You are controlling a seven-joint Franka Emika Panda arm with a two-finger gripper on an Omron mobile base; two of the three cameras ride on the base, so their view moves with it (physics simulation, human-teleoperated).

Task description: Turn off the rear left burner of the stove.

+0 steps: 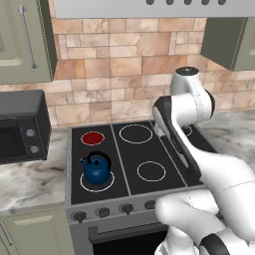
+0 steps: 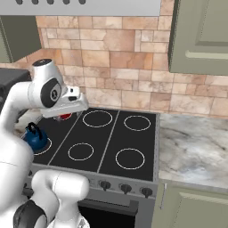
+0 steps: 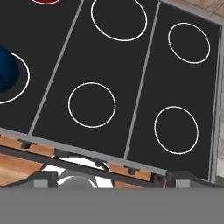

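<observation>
The stove (image 1: 142, 152) is a black glass cooktop with white ringed zones and a row of dark knobs (image 1: 103, 212) on its grey front. Its rear left burner (image 1: 92, 138) glows as a solid red disc. My gripper (image 3: 111, 179) hangs high above the middle of the cooktop (image 3: 109, 61), pointing down, open, with nothing between its wide-set fingertips. In the hand view the red burner (image 3: 46, 1) lies at the top left edge. In the right base view my hand (image 2: 71, 103) covers part of the red burner (image 2: 65, 116).
A blue kettle (image 1: 96, 169) stands on the front left zone, just before the red burner. A black microwave (image 1: 20, 129) sits on the counter left of the stove. Marble counter (image 2: 191, 147) runs to the right. My own arm (image 1: 189, 154) crosses the stove's right side.
</observation>
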